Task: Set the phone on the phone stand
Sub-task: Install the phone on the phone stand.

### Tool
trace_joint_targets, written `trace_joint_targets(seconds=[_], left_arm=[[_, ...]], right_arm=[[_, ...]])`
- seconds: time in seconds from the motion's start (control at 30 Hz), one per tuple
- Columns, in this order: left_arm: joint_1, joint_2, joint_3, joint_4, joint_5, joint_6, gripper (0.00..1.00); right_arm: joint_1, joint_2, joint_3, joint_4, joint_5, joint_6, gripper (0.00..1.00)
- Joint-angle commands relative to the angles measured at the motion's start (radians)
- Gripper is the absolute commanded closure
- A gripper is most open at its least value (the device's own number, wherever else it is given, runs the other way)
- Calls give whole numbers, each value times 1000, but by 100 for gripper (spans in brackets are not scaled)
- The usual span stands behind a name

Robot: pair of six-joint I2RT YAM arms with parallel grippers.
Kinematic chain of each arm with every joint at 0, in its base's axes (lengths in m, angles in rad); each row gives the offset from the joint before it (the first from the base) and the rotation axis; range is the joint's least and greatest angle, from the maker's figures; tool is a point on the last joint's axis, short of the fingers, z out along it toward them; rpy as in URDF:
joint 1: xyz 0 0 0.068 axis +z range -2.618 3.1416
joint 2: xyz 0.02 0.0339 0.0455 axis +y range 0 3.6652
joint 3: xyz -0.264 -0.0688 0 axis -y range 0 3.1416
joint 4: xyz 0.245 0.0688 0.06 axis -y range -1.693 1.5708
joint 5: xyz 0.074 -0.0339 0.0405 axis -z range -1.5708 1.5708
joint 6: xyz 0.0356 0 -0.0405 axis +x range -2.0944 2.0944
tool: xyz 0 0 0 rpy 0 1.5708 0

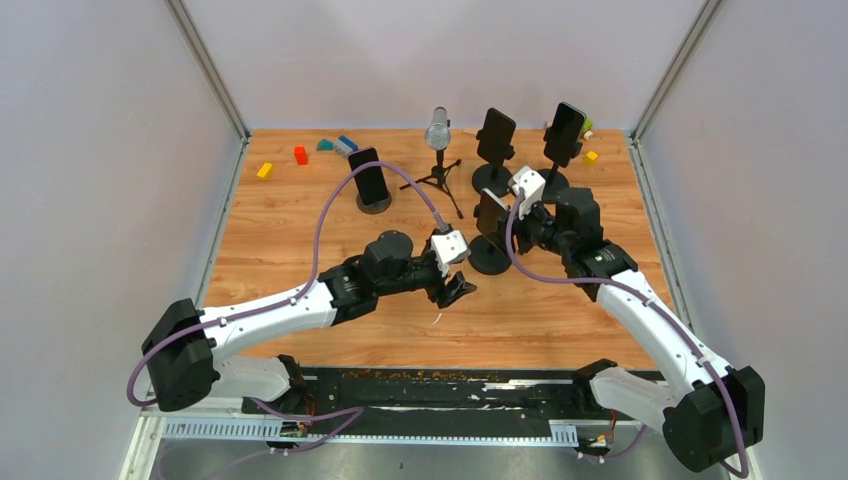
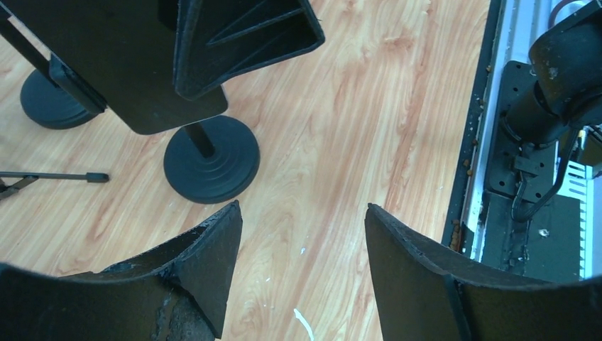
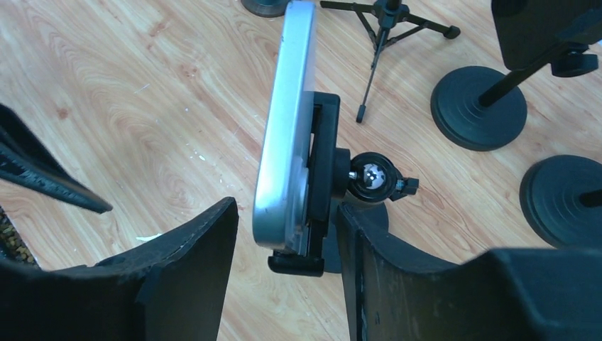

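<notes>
Left gripper (image 2: pixel 302 213): jaws parted and empty, hovering over bare table (image 2: pixel 369 106), the phone stand (image 2: pixel 211 160) base at its 1 o'clock, likely kept close to steady it. Right gripper (image 3: pixel 284 213): jaws apart, straddling the phone (image 3: pixel 284 106), which sits upright in the stand's cradle (image 3: pixel 323 163); a gap shows beside the phone, so the cradle seems to carry it. Beyond, toward 12 o'clock: microphone (image 1: pixel 438 135) and two further stands (image 1: pixel 495 150), each loaded.

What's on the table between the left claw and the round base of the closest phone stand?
Nothing: the left wrist view shows only bare wooden table between the left gripper and the stand's round base.
</notes>
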Motion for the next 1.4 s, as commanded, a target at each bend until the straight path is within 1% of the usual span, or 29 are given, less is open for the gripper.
trace_joint_targets(seconds=[0.0,0.2,0.27,0.3,0.33,0.4,0.5,0.7,0.8,0.87,0.9,0.97,1.07,1.2,1.37], left_arm=[[13,-35,13,21,-29,22,27],[56,-51,16,21,-34,9,25],[74,-61,16,21,-33,6,24],[87,-65,16,21,-35,6,24],[98,-73,16,21,-33,5,23],[116,-86,19,20,-34,4,23],[146,-107,21,16,-36,8,22],[238,-173,48,-19,-30,47,16],[267,-187,97,-79,49,97,12],[272,-187,145,-161,105,179,10],[273,-184,176,-225,126,198,9],[273,-175,213,-298,172,243,7],[273,-163,242,-369,223,287,4],[273,-137,254,-401,295,305,2],[273,-99,274,-416,381,317,3]], right_arm=[[-6,-6,53,10,-71,-16,48],[-6,23,108,5,-100,-21,61],[-6,30,124,5,-109,-23,69],[-6,36,131,5,-117,-23,77],[-6,42,138,5,-126,-23,83],[-6,53,149,5,-141,-22,90],[-5,62,166,5,-181,-26,99],[-4,92,199,6,-391,-10,100],[0,119,222,8,-504,-4,100],[14,129,228,6,-559,-27,100],[21,132,226,6,-570,-41,100],[37,136,222,6,-590,-65,100],[52,143,214,4,-622,-86,100],[67,150,201,-5,-668,-111,100],[90,141,185,-41,-690,-163,100]])
